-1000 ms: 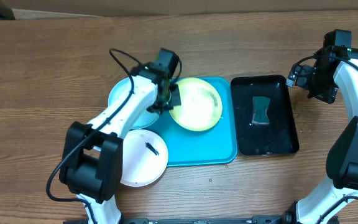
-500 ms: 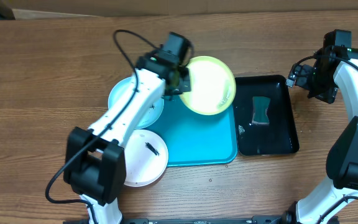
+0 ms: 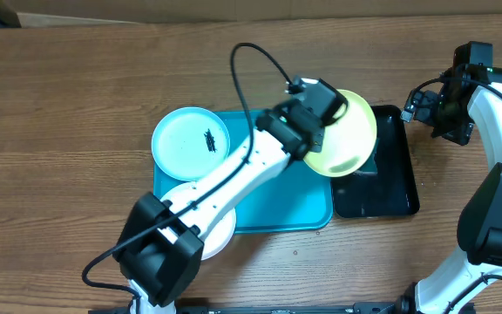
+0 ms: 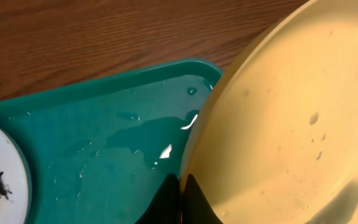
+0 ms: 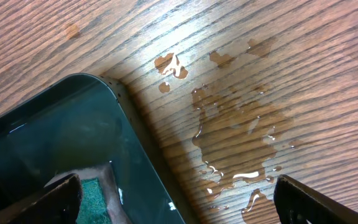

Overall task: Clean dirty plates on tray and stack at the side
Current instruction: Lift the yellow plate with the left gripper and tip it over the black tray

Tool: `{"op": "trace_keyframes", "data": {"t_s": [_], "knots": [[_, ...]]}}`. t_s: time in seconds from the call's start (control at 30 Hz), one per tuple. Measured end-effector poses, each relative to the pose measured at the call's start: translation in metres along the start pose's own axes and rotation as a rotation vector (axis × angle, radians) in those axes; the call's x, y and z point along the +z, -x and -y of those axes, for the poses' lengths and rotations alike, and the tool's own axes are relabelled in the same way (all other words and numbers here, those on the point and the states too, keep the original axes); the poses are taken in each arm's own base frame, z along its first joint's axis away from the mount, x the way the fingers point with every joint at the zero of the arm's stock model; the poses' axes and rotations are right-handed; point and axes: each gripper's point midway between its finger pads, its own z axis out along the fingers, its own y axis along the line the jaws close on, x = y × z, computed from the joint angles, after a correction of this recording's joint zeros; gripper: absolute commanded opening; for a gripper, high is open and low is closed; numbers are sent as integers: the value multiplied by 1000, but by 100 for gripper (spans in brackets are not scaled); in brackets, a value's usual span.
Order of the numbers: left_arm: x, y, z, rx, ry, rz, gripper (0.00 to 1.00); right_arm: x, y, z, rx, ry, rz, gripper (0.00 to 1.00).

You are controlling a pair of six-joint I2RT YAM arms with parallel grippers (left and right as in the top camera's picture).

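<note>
My left gripper is shut on the rim of the yellow-green plate and holds it tilted above the black tray's left part. In the left wrist view the fingers pinch the plate's edge, with the wet turquoise tray below. The light cyan plate, with a dark smear, lies on the turquoise tray's far left corner. The white plate, also smeared, lies at its near left corner, partly under my arm. My right gripper is open and empty at the black tray's far right corner.
The glossy black tray stands right of the turquoise tray and holds a green sponge, seen in the right wrist view. Water is spilled on the wooden table beside the black tray.
My left gripper has lifted the yellow-green plate off the turquoise tray and carried it right, over the black tray. The light cyan plate is now uncovered. The right arm has not moved.
</note>
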Motion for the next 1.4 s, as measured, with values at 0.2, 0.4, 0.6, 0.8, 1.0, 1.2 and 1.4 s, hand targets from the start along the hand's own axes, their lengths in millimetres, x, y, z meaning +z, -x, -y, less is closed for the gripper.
{"op": "trace_keyframes", "data": {"t_s": [0.2, 0.4, 0.6, 0.8, 1.0, 1.2, 1.4], "knots": [[-12, 3, 18, 103, 56, 94, 4, 0, 0, 0, 1, 0, 0, 100], [-35, -1, 44, 243, 143, 209, 4, 0, 0, 0, 1, 0, 0, 100], [-69, 1, 73, 362, 233, 377, 4, 0, 0, 0, 1, 0, 0, 100], [-95, 0, 87, 440, 310, 471, 4, 0, 0, 0, 0, 0, 0, 100], [-114, 1, 90, 473, 390, 543, 4, 0, 0, 0, 0, 0, 0, 100], [-126, 2, 93, 483, 432, 587, 4, 0, 0, 0, 0, 0, 0, 100], [-128, 3, 91, 484, 448, 593, 4, 0, 0, 0, 0, 0, 0, 100]]}}
